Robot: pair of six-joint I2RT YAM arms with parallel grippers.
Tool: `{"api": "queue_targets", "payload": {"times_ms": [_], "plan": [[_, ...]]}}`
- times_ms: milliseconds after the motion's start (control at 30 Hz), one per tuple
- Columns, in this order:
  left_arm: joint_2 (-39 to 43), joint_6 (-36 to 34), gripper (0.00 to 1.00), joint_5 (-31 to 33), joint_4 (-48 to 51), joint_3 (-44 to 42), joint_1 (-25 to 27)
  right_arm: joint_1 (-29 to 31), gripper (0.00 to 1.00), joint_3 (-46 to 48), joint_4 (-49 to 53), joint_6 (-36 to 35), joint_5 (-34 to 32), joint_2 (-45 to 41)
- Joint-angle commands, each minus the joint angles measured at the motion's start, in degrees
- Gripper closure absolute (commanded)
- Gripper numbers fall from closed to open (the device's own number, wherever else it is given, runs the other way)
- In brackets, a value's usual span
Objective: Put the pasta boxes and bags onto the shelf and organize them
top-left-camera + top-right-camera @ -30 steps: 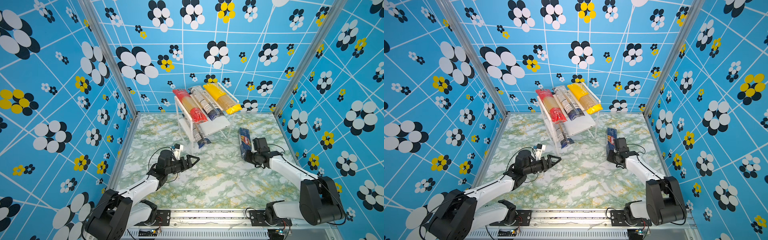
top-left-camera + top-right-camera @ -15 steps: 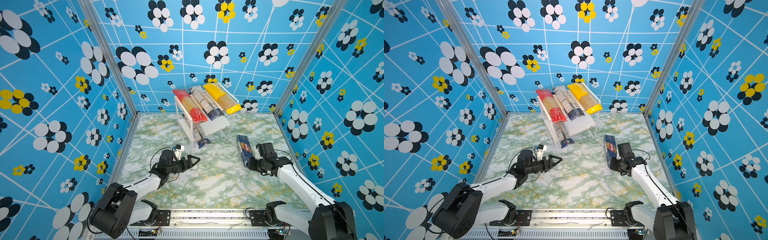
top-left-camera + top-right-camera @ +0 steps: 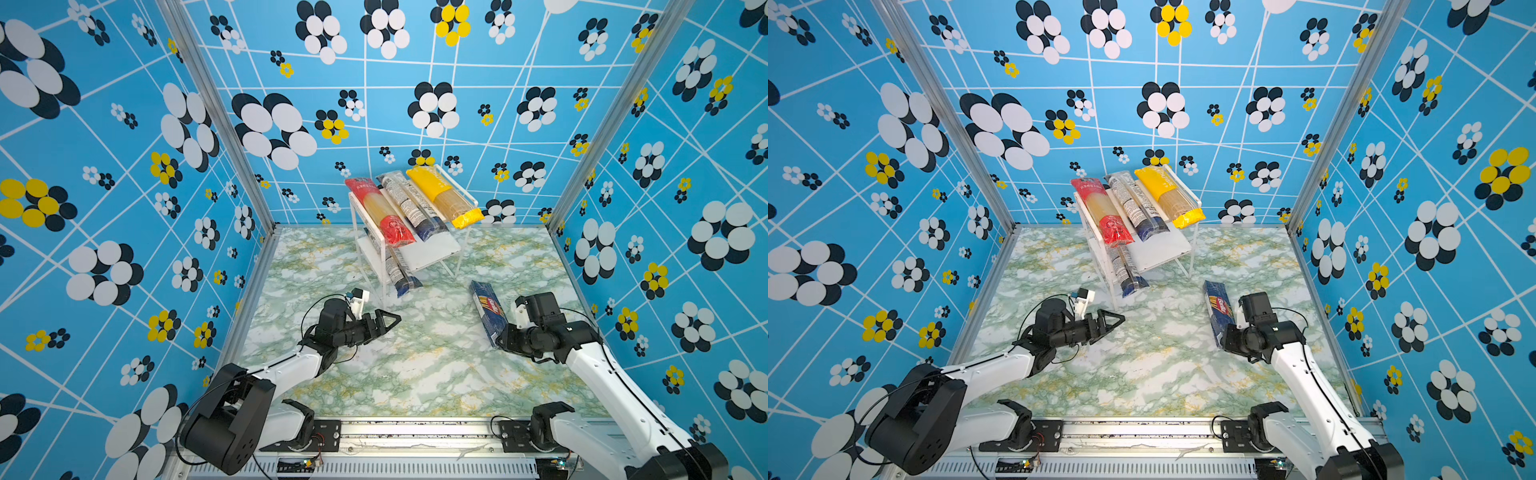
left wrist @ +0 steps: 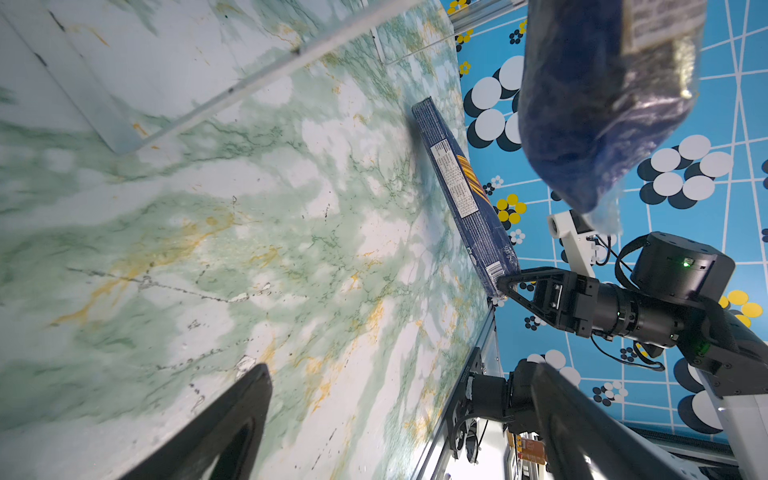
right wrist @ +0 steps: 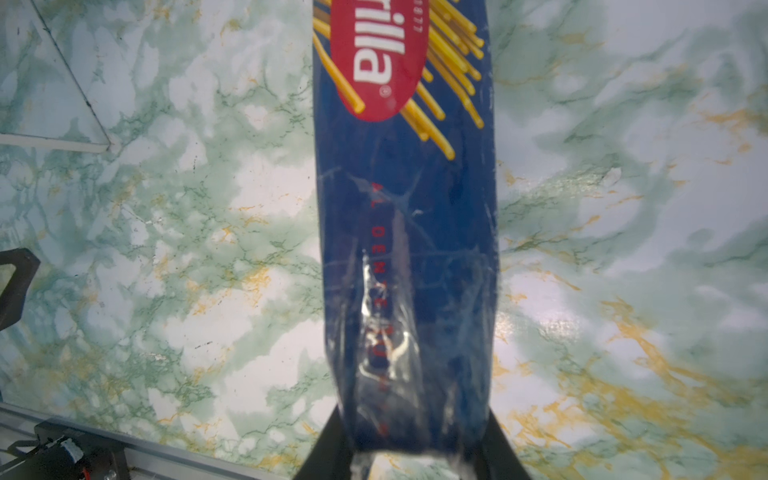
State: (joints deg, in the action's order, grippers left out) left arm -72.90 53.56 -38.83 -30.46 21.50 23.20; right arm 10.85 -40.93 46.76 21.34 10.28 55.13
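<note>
right tool (image 3: pixel 498 338) clamped on the near end of the navy Barilla box (image 3: pixel 487 309), right side of the worktop (image 3: pixel 415 365), box just front-right of the shelf (image 3: pixel 434 248) and clear of it
box runs lengthwise away from the arm, logo face up in the right wrist view (image 5: pixel 407 208)
left wrist view (image 4: pixel 461 187): gripped end raised, far end low by the marble, can't tell if it touches
left tool (image 3: pixel 395 321) empty, fingers (image 4: pixel 232 428) apart in its wrist view, hovering left of centre and pointing across toward the right arm
shelf upper tier: red-ended pack (image 3: pixel 380 212), see-through navy-ended pack (image 3: pixel 409 203), yellow pack (image 3: pixel 444 195) side by side, yellow's end past the frame on the right
second see-through pack (image 3: pixel 399 272) on the lower tier, navy end sticking out the front
</note>
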Motion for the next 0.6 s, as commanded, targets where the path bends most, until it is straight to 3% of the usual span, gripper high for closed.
{"api": "queue_targets", "payload": {"times_ms": [0,567], "plan": [[-0.99,-0.21,0.01,-1.25,-1.62,1.54,-0.53,0.31,1.0,-3.79,-1.04,-1.83,4.2,-2.77],[-1.89,-0.21,0.01,-1.43,-2.15,1.52,-0.58,0.35,1.0,-6.32,-2.86,-0.14,15.41,-4.96]]}}
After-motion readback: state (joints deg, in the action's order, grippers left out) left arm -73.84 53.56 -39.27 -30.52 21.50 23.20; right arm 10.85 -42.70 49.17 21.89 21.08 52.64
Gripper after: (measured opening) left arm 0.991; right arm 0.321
